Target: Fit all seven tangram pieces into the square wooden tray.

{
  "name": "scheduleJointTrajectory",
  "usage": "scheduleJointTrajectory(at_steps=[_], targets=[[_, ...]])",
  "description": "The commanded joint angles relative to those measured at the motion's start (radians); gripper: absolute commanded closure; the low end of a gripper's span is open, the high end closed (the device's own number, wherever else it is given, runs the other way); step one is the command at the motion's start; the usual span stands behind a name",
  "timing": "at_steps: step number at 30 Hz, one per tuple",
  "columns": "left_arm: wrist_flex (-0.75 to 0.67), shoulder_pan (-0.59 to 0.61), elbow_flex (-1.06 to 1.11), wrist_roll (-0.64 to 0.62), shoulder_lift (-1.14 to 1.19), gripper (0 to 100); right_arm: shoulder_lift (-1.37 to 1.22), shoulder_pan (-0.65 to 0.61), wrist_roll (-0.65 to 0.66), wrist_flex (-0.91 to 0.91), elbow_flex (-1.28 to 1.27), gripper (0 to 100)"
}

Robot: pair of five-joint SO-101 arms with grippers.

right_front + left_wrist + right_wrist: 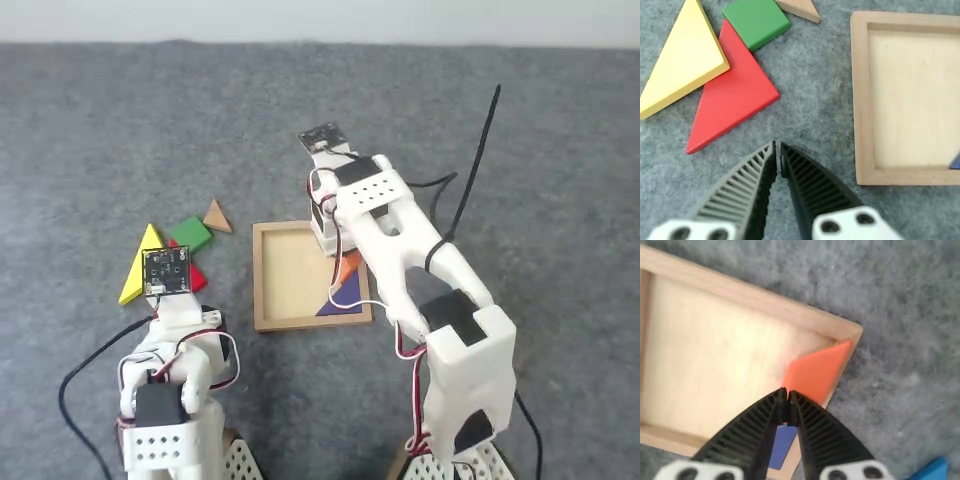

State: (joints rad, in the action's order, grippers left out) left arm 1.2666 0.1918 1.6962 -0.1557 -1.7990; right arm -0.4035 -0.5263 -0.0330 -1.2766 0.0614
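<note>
Directly against right jaws, orange piece [817,372]

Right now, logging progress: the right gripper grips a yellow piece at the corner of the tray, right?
No: the right gripper is shut and empty against an orange piece, not a yellow one, at the corner of the tray; the right wrist view shows it.

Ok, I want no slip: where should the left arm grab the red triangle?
Probably from above, at the free corner of the red triangle pointing toward the tray. It lies flat, its long edge blocked by the yellow triangle, its tip by the green square; both sides of that corner are clear.
</note>
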Motion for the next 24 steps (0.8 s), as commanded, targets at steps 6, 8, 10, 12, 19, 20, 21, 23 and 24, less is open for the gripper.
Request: scheduleJointTrajectory(at_steps=[6, 8, 10, 12, 19, 20, 21, 23, 24], targets=[[-0.002, 0.000, -0.015, -0.005, -0.021, 98, 0.099, 0.007, 0.018, -0.058, 0.086, 98.9], [-0.002, 0.000, -0.015, -0.005, -0.021, 98, 0.077, 0.025, 0.018, -0.056, 0.083, 98.9], [-0.002, 0.000, -0.015, -0.005, -0.021, 98, 0.047, 0.045, 0.018, -0.056, 0.083, 98.9], [-0.002, 0.000, -0.015, -0.005, -0.021, 98, 0.025, 0.061, 0.018, -0.056, 0.087, 98.9], [-0.002, 0.000, -0.015, -0.005, -0.021, 98, -0.041, 0.044, 0.018, -0.008, 0.089, 98.9], [-0.002, 0.000, -0.015, -0.005, -0.021, 98, -0.061, 0.036, 0.018, 0.002, 0.089, 98.9], [-0.002, 0.000, -0.015, -0.005, -0.021, 98, -0.079, 0.028, 0.018, 0.015, 0.091, 98.9], [-0.002, 0.000, -0.015, -0.005, -0.021, 98, -0.102, 0.021, 0.018, 0.024, 0.094, 98.9], [-0.002, 0.000, -0.015, -0.005, -0.021, 98, -0.104, 0.015, 0.018, 0.018, 0.104, 98.9]])
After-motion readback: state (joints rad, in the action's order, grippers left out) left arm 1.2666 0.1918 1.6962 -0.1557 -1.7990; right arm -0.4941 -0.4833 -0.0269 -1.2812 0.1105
